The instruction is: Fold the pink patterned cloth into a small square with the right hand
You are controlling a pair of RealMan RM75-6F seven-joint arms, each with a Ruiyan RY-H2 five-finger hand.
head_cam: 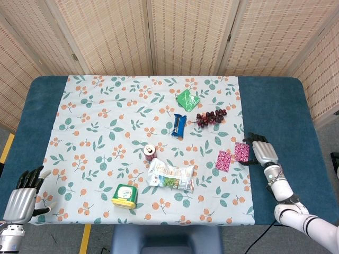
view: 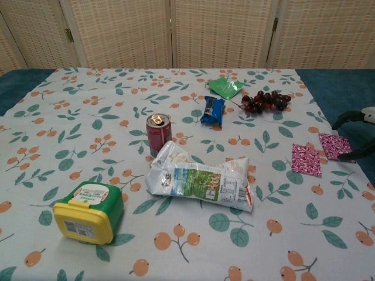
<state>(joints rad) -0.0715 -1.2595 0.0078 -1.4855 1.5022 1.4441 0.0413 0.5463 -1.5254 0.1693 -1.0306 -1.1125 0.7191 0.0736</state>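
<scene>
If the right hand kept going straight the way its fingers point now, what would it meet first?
The right hand points toward the table's left; its fingers already reach the small pink patterned cloth square. Next in line, probably, is the second pink patterned square, though depth is uncertain.

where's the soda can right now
In the head view the soda can stands upright near the middle of the floral tablecloth, just above the crinkled snack bag and below-left of the blue snack bar.
</scene>
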